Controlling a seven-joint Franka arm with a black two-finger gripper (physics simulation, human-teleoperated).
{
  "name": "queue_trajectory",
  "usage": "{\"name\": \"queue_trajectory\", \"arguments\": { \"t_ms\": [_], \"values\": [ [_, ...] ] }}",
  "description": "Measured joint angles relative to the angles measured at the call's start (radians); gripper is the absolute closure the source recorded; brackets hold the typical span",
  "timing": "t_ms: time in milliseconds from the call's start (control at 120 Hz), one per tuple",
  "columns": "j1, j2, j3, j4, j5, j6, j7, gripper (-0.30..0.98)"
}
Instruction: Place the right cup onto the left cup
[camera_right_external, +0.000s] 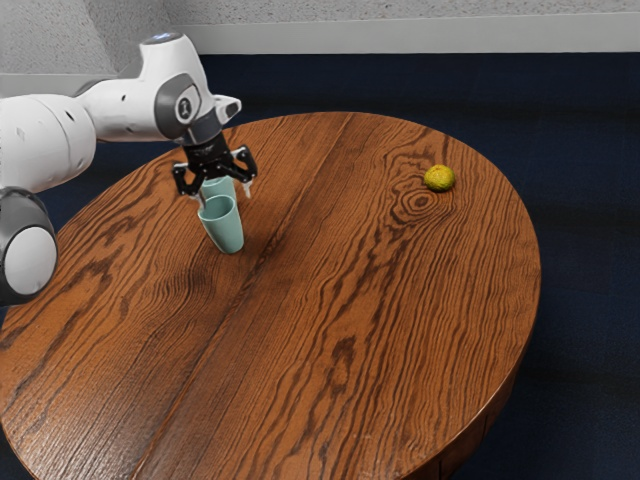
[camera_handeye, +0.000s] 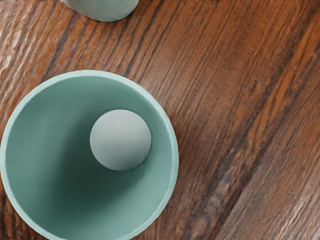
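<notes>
Fingers (camera_right_external: 248, 187) spread, your end effector (camera_right_external: 225, 196) hangs open, one teal cup (camera_handeye: 47, 145) beneath it, the other teal cup (camera_handeye: 102, 7) near that one. Confirm which is the right one, centre over it, lower straight, then squeeze gently and evenly.

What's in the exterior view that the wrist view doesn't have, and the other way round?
Exterior view: the white robot arm, its black two-finger tool, a round yellow fruit, dark blue floor and grey wall.

Wrist view: the pale round bottom inside a round teal cup.

Both: that cup, a matching teal cup and the brown wooden table.
</notes>
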Motion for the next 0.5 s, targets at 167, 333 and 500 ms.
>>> {"name": "queue_trajectory", "arguments": {
  "t_ms": [167,333,500],
  "values": [
    [-0.001,0.036,-0.001,0.018,-0.002,0.027,-0.056,0.02],
    [0.0,0.055,-0.002,0.005,-0.005,0.051,-0.098,0.08],
    [-0.001,0.059,-0.002,-0.004,-0.006,0.063,-0.13,0.34]
  ]
}}
